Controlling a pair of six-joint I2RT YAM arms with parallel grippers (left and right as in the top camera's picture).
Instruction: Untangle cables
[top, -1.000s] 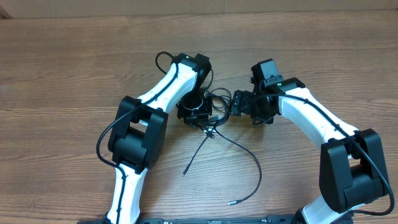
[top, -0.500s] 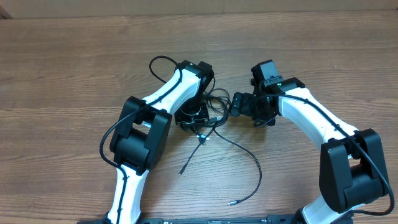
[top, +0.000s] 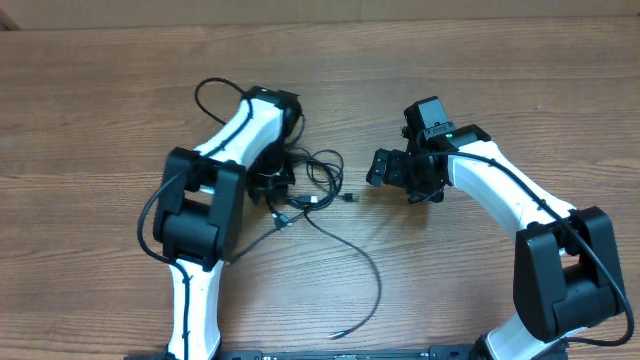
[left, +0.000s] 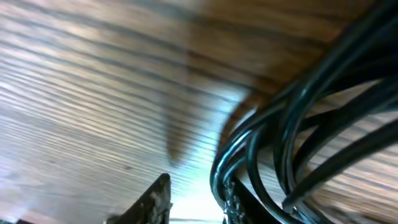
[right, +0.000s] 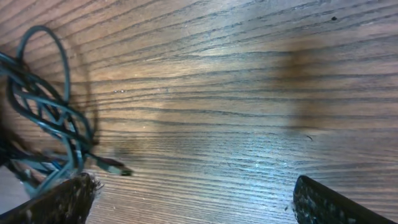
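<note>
The cables (top: 312, 172) are thin black cords bunched in a tangle left of the table's middle. One long strand trails toward the front edge, ending in a plug (top: 340, 333). My left gripper (top: 272, 190) sits at the tangle's left side. In the left wrist view the cables (left: 298, 124) curl around my right-hand finger (left: 239, 202), while the gap between the tips of the left gripper (left: 198, 182) shows bare wood. My right gripper (top: 378, 168) stands wide open to the right of the tangle, apart from it. The right wrist view shows the cables (right: 50, 118) at far left, a plug tip (right: 121, 169) nearest, and the right gripper (right: 196, 186) empty.
The wooden table (top: 500, 80) runs to a pale wall along the back. A thicker black wire (top: 212, 88) loops off my left arm at the back. Both arm bases stand at the front edge.
My left arm has swung left and dragged the tangle with it, away from the right gripper. The trailing strands followed leftward. The right arm stayed in place.
</note>
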